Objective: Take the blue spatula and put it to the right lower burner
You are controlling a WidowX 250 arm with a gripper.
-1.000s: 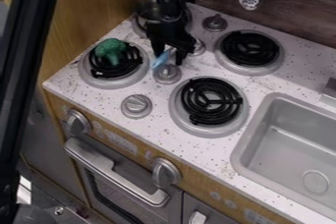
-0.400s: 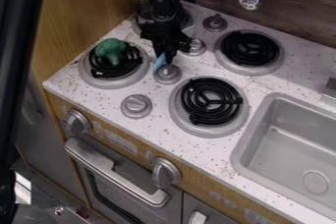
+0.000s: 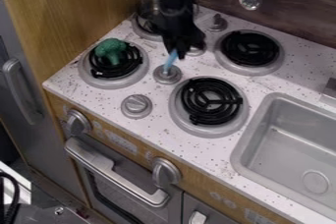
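A direct low pass from the tool [image 3: 176, 50] to the right lower burner [image 3: 210, 101] is hindered by the middle knob [image 3: 168, 74], with the blue spatula [image 3: 172, 61] held close to it. Bare tabletop [image 3: 167, 132] is offered between that burner and the front knob [image 3: 136, 106], while only a narrow strip is left beside the sink [image 3: 244, 152]. The left lower burner [image 3: 97, 81] is occupied by broccoli [image 3: 111, 51], and the back is bounded by the wall [image 3: 295, 12]
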